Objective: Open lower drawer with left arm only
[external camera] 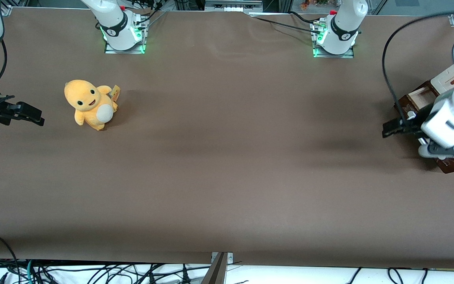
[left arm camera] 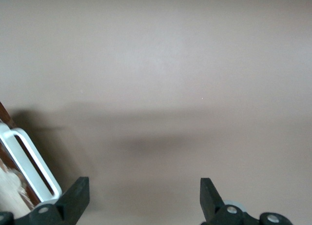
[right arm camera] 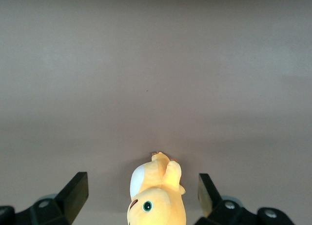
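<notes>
Much of the small dark-brown cabinet point(external camera: 422, 92) is covered by the left arm point(external camera: 453, 116), which crosses in front of it at the working arm's end of the bench point(external camera: 227, 165), and the picture edge cuts off the rest. Pale wood shows on top, and a dark-brown corner pokes out under the arm, but which drawer that belongs to cannot be told from the front view. The lower drawer's white bar handle point(left arm camera: 30, 161) appears only in the left wrist view, partly cut off, against a sliver of dark front. The end effector point(left arm camera: 144, 198) hangs well above that handle with its fingers spread wide apart and nothing between them, one black fingertip point(left arm camera: 77, 195) close to the bar's end only in the wrist view. The bench is covered in a plain brown sheet; a yellow plush toy point(external camera: 91, 103) sits toward the parked arm's end. Cables point(external camera: 93, 272) trail along the near edge.
</notes>
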Controlling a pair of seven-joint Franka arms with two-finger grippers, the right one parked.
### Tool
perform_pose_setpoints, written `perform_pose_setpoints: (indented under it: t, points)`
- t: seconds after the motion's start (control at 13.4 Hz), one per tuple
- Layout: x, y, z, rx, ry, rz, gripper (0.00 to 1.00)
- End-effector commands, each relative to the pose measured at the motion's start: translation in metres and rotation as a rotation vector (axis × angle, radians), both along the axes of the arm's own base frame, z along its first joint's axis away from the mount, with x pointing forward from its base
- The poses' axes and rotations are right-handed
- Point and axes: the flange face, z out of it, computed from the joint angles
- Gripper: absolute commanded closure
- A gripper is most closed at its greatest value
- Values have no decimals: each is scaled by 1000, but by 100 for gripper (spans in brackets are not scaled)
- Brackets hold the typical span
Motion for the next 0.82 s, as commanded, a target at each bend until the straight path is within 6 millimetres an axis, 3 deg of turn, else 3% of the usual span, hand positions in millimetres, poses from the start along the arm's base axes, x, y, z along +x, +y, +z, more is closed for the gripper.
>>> perform_pose_setpoints:
  t: [0.0, 0.37, 0.74]
  points:
    - [-38, 9, 30, -14, -65, -90, 0]
    - [-65, 5, 37, 26, -5, -191, 0]
    - [-67, 10, 34, 60, 10, -187, 0]
